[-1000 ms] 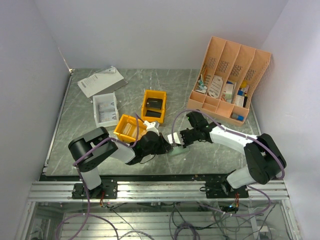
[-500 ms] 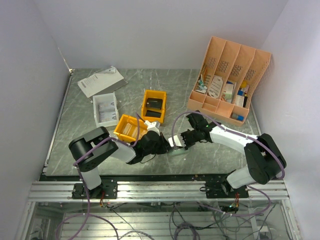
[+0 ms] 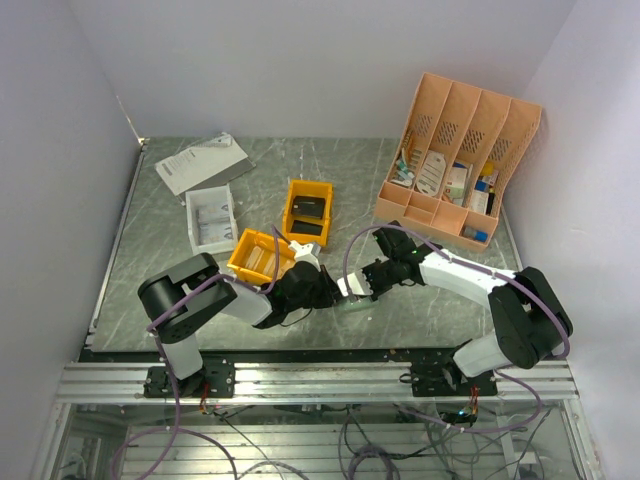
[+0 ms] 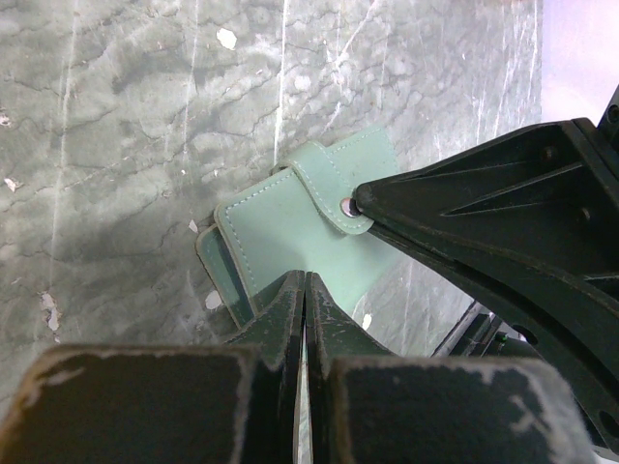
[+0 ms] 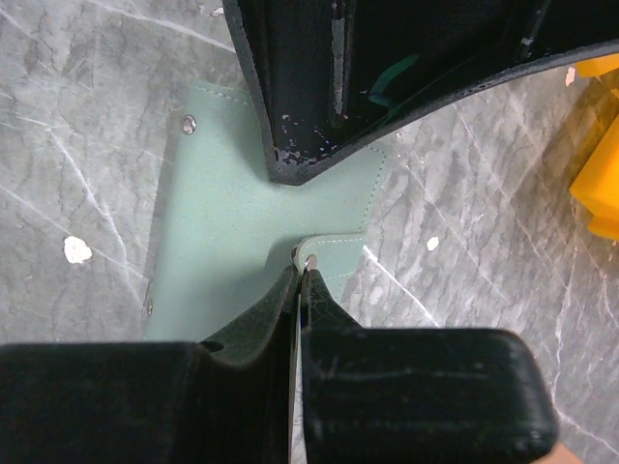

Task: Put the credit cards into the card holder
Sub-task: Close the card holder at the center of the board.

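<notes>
The card holder [image 3: 352, 299] [image 4: 290, 217] [image 5: 222, 203] is a flat grey-green wallet lying on the table between my two arms. My right gripper [image 3: 354, 286] [image 5: 298, 266] is shut on its snap tab [image 5: 334, 253] [image 4: 324, 188], which is bent up off the cover. My left gripper [image 3: 334, 291] [image 4: 306, 277] is shut, its tips resting on the holder's cover from the opposite side. The holder's left edge [image 4: 221, 275] gapes slightly, dark inside. I cannot pick out the credit cards with certainty; pale flat items lie in the near yellow bin [image 3: 257, 257].
A second yellow bin [image 3: 307, 212] holds a black block. A white tray [image 3: 211, 220] and papers [image 3: 201, 162] lie at the back left. A peach desk organiser [image 3: 458, 160] with small items stands at the back right.
The right gripper has edged slightly left toward the left gripper, staying on the tab. The left arm and the holder have barely moved.
</notes>
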Controlling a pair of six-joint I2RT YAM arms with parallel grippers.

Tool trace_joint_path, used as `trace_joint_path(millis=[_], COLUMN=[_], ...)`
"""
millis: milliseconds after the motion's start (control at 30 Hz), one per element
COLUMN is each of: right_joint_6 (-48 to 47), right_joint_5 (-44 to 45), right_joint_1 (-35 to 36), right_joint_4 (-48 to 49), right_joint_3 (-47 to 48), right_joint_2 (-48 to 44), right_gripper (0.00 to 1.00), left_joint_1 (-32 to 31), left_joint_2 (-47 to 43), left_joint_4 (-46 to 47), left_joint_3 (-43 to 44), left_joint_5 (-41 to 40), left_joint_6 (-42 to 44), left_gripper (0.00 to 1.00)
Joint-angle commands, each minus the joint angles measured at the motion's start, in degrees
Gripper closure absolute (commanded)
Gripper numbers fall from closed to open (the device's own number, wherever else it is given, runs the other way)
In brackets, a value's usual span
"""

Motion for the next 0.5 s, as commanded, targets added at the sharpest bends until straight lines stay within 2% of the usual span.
trace_joint_path(millis=[0, 467], right_joint_6=[-0.6, 0.5], right_joint_5=[0.5, 3.2], right_joint_1=[-0.1, 1.8], right_joint_4=[-1.8, -0.1], right_joint_3=[0.4, -0.1], right_joint_2=[0.6, 1.7], right_gripper=[1.0, 1.0], left_joint_1=[0.2, 0.2], left_joint_2=[2.4, 2.5], left_joint_4=[-5.0, -4.3], left_joint_3=[-0.1, -0.6], left_joint_5=[0.9, 0.9], left_joint_6=[1.5, 1.3], left_gripper=[0.93, 0.93])
